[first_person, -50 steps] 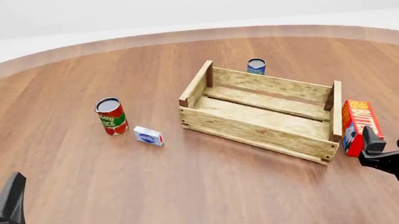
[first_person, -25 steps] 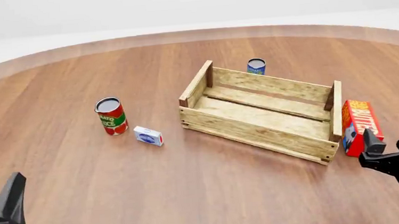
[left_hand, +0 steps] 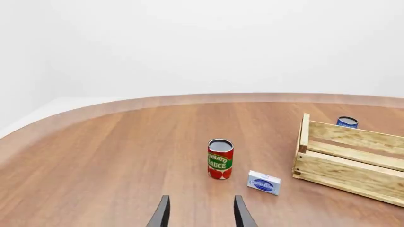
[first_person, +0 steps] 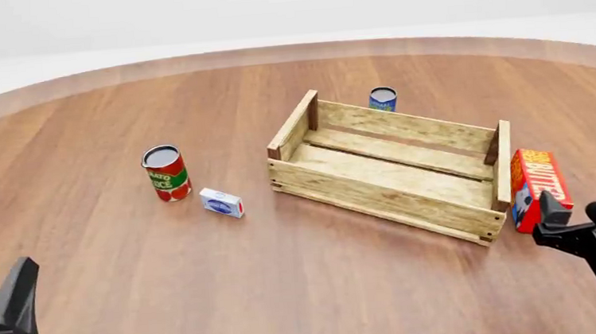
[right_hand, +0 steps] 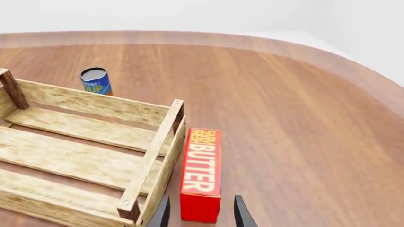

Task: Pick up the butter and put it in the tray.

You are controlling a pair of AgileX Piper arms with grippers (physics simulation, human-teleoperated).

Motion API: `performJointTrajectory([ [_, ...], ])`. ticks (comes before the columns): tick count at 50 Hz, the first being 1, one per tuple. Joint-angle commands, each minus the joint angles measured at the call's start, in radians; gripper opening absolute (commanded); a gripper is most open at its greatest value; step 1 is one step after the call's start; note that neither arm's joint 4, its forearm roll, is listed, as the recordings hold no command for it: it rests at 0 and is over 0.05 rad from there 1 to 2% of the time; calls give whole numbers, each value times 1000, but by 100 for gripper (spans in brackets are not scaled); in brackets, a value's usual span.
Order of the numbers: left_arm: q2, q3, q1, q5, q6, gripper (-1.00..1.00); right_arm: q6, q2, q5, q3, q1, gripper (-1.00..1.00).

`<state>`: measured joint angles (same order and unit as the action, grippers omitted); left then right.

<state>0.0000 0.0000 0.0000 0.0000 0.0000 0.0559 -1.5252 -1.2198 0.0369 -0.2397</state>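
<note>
Here, red butter [right_hand: 202, 172] carton, white lettering, flat beside tray [right_hand: 151, 158]; right gripper [right_hand: 198, 215] open, empty.

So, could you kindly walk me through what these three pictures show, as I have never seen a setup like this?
These are simulator renders of two robot arms at a round wooden table. The front view looks down from above and behind the arms. The left gripper waits low at the near left edge; the right gripper is at the near right. The other two pictures come from cameras just behind each gripper, looking along its two dark fingers.

On the table stands a wooden slatted tray, nothing in it. Beside its right end lies the red butter carton, on the table and not yet held; the right wrist view shows it straight ahead of the open fingers. To the left are a tomato sauce can and a small white-blue box. A blue can stands behind the tray. Neither gripper holds anything.
</note>
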Motion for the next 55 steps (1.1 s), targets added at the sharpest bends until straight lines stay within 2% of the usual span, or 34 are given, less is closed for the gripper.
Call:
performJointTrajectory([
  [1,0,0,0,0,0,100,3,-36,0,26,-2,100],
  [55,0,0,0,0,0,100,-6,-244,0,155,-4,100],
])
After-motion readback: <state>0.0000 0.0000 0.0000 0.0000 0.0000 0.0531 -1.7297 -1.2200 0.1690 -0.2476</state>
